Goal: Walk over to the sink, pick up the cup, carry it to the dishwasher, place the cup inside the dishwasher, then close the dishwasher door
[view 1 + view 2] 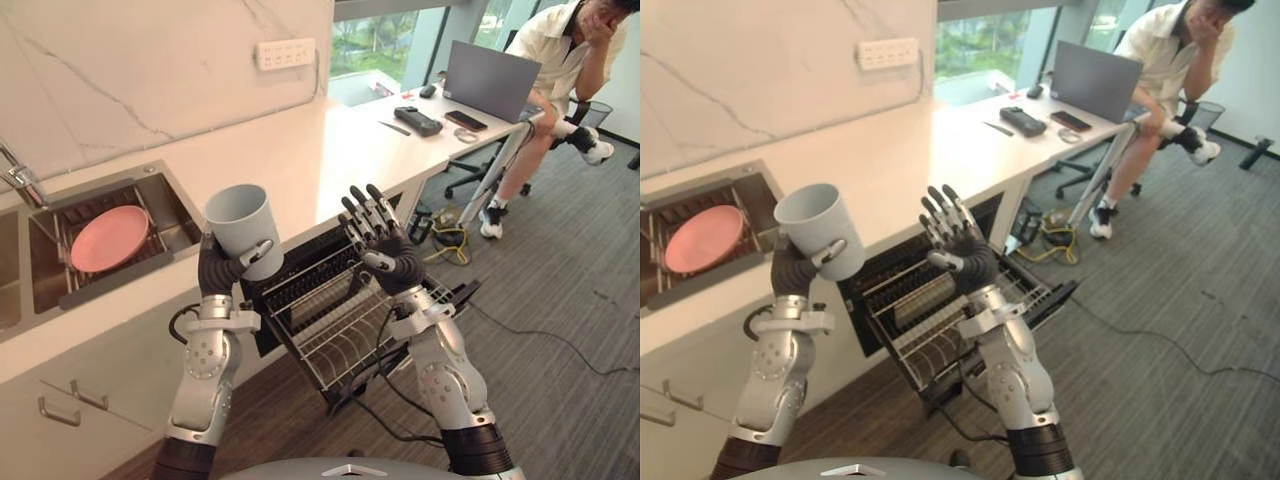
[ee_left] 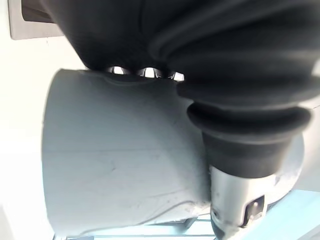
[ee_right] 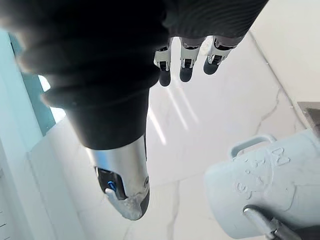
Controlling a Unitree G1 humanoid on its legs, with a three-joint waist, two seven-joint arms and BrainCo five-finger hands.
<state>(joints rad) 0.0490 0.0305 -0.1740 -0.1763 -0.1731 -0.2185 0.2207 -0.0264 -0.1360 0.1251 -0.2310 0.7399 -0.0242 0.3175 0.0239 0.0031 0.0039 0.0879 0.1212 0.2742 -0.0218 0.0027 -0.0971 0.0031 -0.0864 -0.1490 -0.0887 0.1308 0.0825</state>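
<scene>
By the counter (image 1: 300, 165), left hand (image 1: 220, 270) curls fingers round cup (image 1: 240, 222), lettering illegible; right hand (image 1: 388, 258) spreads fingers

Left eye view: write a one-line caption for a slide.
Left hand holds a pale blue-grey cup beside the pulled-out dishwasher rack; right hand open over it.

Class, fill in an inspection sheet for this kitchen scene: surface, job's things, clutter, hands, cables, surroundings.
Surface: white countertop, bare near the robot.
Job's things: grey cup held upright, not yet in the dishwasher; dishwasher rack pulled out; sink holds a pink plate.
Clutter: laptop, phone and dark handset at the counter's far end.
Hands: left hand curled round the cup; right hand open, fingers straight, above the rack.
Cables: yellow cable coiled on the floor.
Surroundings: seated person, window.
</scene>
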